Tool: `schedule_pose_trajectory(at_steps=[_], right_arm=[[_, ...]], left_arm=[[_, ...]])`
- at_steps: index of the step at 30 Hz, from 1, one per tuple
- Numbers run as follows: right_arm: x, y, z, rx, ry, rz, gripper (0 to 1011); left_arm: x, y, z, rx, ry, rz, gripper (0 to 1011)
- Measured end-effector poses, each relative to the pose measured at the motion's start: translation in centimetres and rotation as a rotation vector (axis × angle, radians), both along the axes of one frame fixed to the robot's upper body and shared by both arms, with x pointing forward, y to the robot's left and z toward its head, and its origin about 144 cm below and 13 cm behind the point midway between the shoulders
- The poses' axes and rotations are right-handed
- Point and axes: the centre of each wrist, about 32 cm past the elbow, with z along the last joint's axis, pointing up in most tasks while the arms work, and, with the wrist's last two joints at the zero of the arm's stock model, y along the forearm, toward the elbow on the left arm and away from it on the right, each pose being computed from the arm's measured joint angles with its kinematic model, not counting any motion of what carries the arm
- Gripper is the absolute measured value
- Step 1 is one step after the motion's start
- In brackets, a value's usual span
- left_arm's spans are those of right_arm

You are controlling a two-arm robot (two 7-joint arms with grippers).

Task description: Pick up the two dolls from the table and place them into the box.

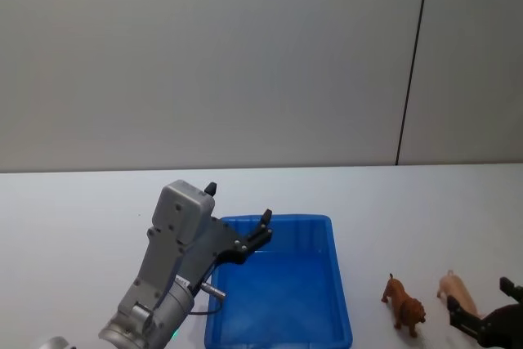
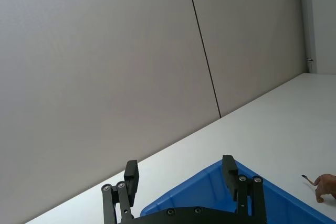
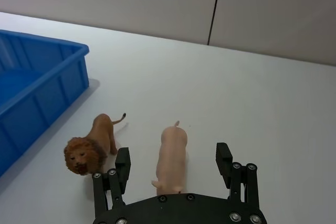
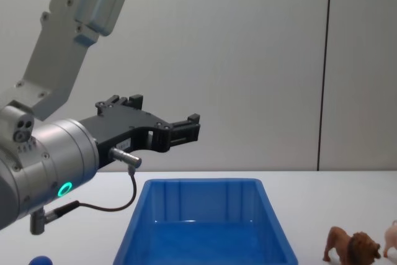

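Note:
The blue box (image 1: 335,284) sits on the white table (image 1: 82,218), and nothing shows inside it. To its right stand the two dolls: a brown lion (image 1: 404,305) and a pale pink pig (image 1: 457,290). My right gripper (image 3: 174,167) is open just in front of the pig (image 3: 172,158), its fingers either side of the pig's front end, and the lion (image 3: 91,146) is beside one finger. It shows at the lower right corner (image 1: 484,304) in the head view. My left gripper (image 1: 239,217) hangs open and empty above the box's left wall, also seen from the chest (image 4: 162,121).
A grey wall with a dark vertical seam (image 1: 413,63) stands behind the table. A small blue rounded object (image 4: 40,260) lies at the lower left in the chest view. Bare tabletop stretches left of the box and right of the dolls.

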Motion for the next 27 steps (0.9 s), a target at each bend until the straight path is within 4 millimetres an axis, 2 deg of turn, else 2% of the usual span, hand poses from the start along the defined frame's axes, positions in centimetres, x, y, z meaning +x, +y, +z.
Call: schedule_pose_trajectory(at_steps=[12,21,23,24,26,27], right_arm=[[1.5,-0.3,-0.9,0.029,0.08,0.004,1001],[2.7,0.0,-1.6,0.058,0.136,0.027,808],[2.9,0.0,-1.7,0.062,0.144,0.03,717],[2.9,0.1,-1.7,0.063,0.146,0.031,717],[3.2,0.1,-1.8,0.065,0.149,0.034,619],[3.2,0.2,-1.8,0.064,0.149,0.034,619]], left_arm=[[0.0,0.0,0.0,0.0,0.0,0.0,1001],[0.0,0.0,0.0,0.0,0.0,0.0,1001],[0.0,0.0,0.0,0.0,0.0,0.0,1001],[0.0,0.0,0.0,0.0,0.0,0.0,1001],[0.0,0.0,0.0,0.0,0.0,0.0,1001],[0.0,0.0,0.0,0.0,0.0,0.0,1001]])
